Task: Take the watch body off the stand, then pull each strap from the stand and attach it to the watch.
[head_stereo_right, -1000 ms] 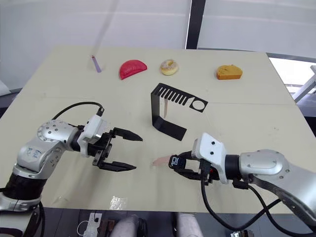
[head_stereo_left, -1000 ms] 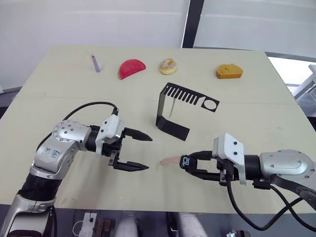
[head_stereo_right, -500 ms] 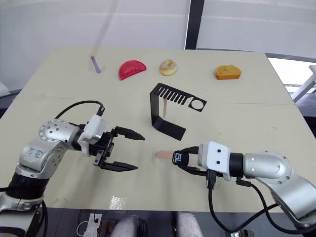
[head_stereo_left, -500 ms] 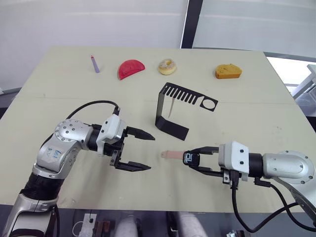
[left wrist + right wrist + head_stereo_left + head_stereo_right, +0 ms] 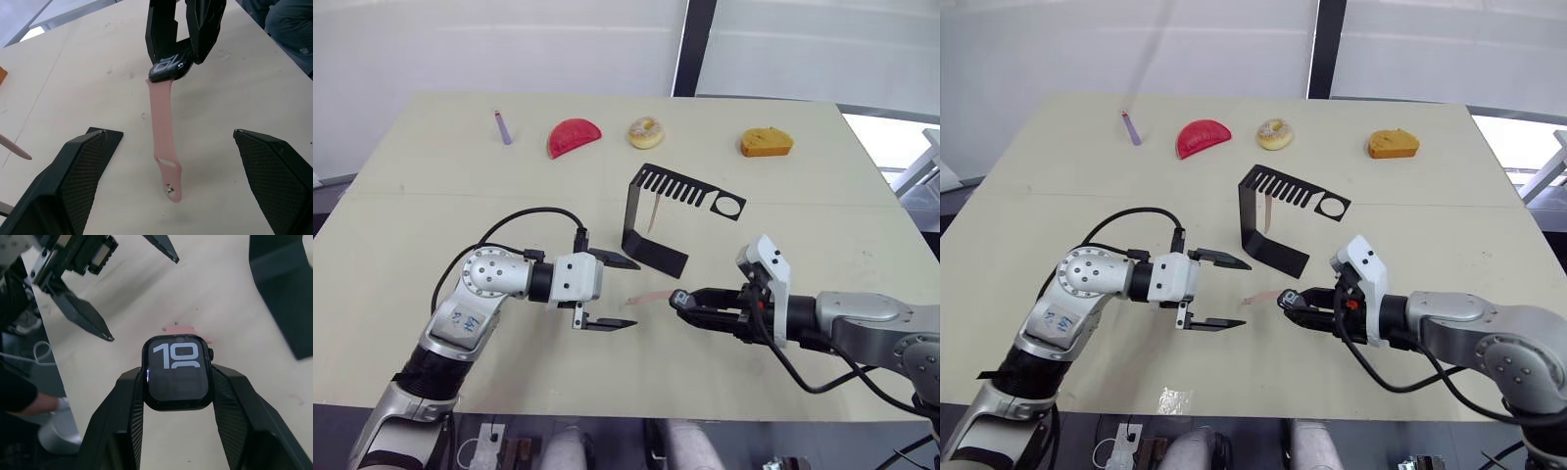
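My right gripper [image 5: 177,374] is shut on the black watch body [image 5: 177,372], whose screen shows light digits, low over the table's middle. One pink strap [image 5: 164,152] runs out from the watch body [image 5: 168,66] toward my left gripper [image 5: 625,292]. That gripper is open, its fingers on either side of the strap's free end without touching it. The black stand [image 5: 656,230] is upright just behind, and a second pale strap [image 5: 653,215] hangs from its comb-slotted arm.
Along the table's far side lie a purple stick [image 5: 502,126], a red slice [image 5: 573,136], a donut [image 5: 645,131] and an orange piece [image 5: 767,143]. The table's front edge [image 5: 607,411] runs close below both arms.
My left gripper has moved right, and its open fingers now flank the strap's end. The right wrist has turned, still holding the watch body with its strap.
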Available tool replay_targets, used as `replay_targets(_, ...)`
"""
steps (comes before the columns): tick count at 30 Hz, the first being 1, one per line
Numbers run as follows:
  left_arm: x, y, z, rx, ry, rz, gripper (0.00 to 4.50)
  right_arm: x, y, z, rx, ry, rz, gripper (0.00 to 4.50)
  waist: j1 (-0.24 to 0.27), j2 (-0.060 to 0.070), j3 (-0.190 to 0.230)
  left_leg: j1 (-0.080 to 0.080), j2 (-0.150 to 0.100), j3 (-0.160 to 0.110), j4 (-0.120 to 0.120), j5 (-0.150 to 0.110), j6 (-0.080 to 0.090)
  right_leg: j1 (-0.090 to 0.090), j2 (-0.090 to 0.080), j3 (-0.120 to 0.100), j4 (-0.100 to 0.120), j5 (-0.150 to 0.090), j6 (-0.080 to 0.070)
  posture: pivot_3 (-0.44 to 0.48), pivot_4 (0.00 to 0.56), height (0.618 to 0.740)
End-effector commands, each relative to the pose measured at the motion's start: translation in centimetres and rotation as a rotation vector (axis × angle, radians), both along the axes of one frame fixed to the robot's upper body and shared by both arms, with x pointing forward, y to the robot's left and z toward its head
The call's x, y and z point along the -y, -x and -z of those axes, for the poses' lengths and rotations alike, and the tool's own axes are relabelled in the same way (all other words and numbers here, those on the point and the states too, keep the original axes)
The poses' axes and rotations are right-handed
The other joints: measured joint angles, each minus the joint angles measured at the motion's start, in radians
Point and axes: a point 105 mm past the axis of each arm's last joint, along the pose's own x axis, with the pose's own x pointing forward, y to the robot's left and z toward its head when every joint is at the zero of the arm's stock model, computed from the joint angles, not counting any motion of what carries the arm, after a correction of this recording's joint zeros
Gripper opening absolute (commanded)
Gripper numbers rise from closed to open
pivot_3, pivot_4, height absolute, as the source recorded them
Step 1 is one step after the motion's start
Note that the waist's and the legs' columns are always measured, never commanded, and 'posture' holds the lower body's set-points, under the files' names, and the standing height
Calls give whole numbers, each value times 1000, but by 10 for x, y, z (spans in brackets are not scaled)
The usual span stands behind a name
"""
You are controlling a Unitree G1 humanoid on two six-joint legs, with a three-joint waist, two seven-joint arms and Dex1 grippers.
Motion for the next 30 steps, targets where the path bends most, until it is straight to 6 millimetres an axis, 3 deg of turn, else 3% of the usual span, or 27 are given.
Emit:
replay_targets(1,10,-7,-6,53,16,-17,4230,-4,2,-7,-62,-42,36,1493,0,0,0,0,0,0,0,0,0,0,0,0,0,0,0,0,150,737)
replay_targets(4,15,-10,-4,50,10,-31,3146,-5,0,-8,-100,-52,70,1493,0,0,0,-1,0,0,0,0,1,0,0,0,-1,0,0,0,150,737)
replay_targets(19,31,-17,-1,45,6,-52,3146,-14,-8,-16,-182,-118,130,1493,-1,0,0,-2,1,0,1,0,0,0,0,0,-1,0,0,0,150,737)
replay_targets(22,32,-18,-1,46,9,-58,2314,-16,-9,-17,-183,-124,128,1493,-2,0,0,-2,1,0,1,0,0,0,0,0,0,0,1,0,150,737)
replay_targets(25,33,-18,0,39,0,-55,842,-16,-9,-17,-182,-126,127,1493,-1,0,0,-2,1,0,1,0,0,0,0,0,-1,0,0,0,150,737)
replay_targets(30,32,-20,1,40,-5,-61,842,-16,-11,-18,-181,-124,129,1493,-2,0,0,-2,1,0,1,0,0,-1,0,0,0,0,0,0,150,737)
